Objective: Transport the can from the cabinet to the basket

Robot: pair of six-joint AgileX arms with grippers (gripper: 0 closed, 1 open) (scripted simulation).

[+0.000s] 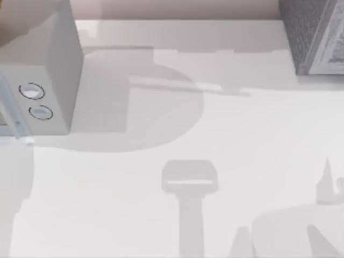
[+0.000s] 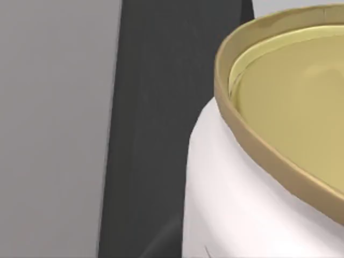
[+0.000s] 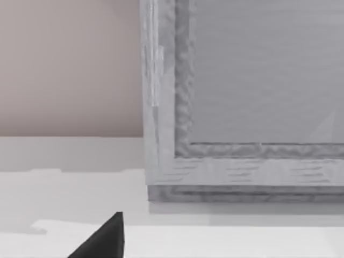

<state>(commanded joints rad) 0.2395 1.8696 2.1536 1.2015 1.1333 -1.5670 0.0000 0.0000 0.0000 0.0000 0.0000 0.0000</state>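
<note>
Can (image 2: pixel 252 204) close before left wrist camera – gold top, white side, claw states untellable, grey box (image 1: pixel 45 75) at table's left.

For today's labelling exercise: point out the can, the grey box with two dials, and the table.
can (image 2: pixel 301 97), left wrist view, gold top.
grey box with two dials (image 1: pixel 54 59), top view, top face.
table (image 1: pixel 258 134), top view, bare surface.

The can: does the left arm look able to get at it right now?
Probably yes: in the left wrist view the can sits very close, upright, with nothing between camera and it.
</note>
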